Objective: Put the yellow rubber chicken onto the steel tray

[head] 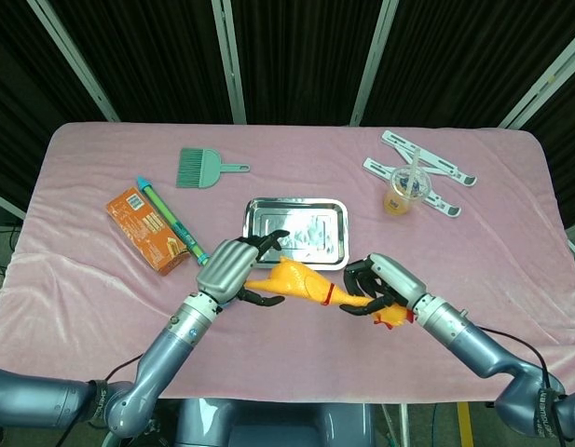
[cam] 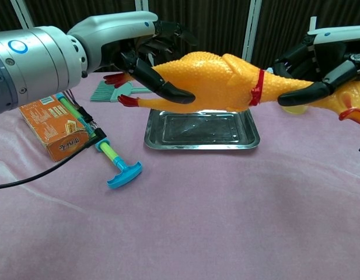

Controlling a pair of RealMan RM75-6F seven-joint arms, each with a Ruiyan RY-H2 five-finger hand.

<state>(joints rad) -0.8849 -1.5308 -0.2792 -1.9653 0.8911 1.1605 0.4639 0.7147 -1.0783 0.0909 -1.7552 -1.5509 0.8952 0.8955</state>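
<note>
The yellow rubber chicken hangs lengthwise above the table, just in front of the steel tray. My left hand grips its leg end, dark fingers curled around the body. At the other end my right hand holds the neck, with the red-combed head sticking out past the fingers. The tray lies empty and flat on the pink cloth.
An orange box and a green-blue plunger toy lie left of the tray. A green hand brush sits behind them. A drink cup and a white folding stand stand at the back right.
</note>
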